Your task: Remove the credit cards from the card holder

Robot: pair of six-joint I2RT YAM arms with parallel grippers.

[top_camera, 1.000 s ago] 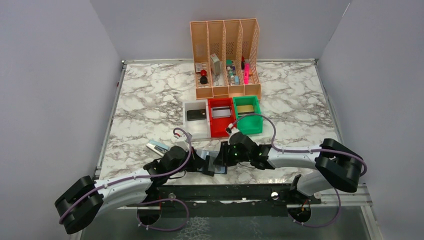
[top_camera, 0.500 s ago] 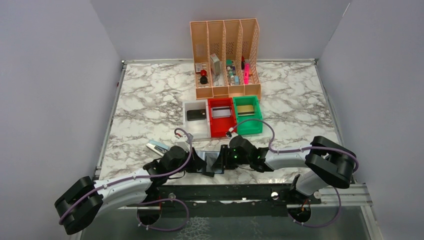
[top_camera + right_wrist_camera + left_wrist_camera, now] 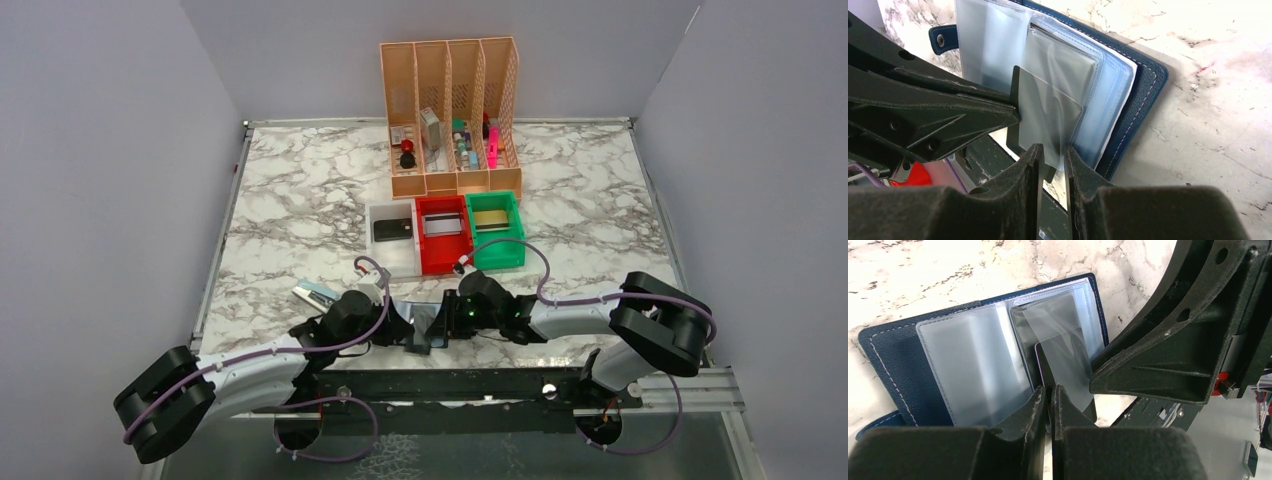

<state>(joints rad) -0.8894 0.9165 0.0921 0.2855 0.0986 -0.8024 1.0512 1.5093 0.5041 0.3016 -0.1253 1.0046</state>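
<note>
the card holder (image 3: pixel 890 360) lies open and flat on the marble table (image 3: pixel 300 200) at its near edge, between the two arms, with its clear pockets (image 3: pixel 973 370) facing up. a dark card (image 3: pixel 1040 117) sticks partway out of one pocket, its free end reaching past the holder toward the robot. the left gripper (image 3: pixel 1050 397) has its jaws almost together and the card's side edge runs into the slit between them; whether it truly pinches the card cannot be told. the right gripper (image 3: pixel 1053 160) stands narrowly parted around the card's near corner, with a gap showing, so it seems not yet clamped. the card looks thin, light, stiff and glossy, so it would likely slip from a shallow bite, and the soft pocket film probably clings and drags. the best hold seems to be on the exposed end, flat faces between the pads and clear of the film, pulling along the pocket while the light holder is kept down.
</note>
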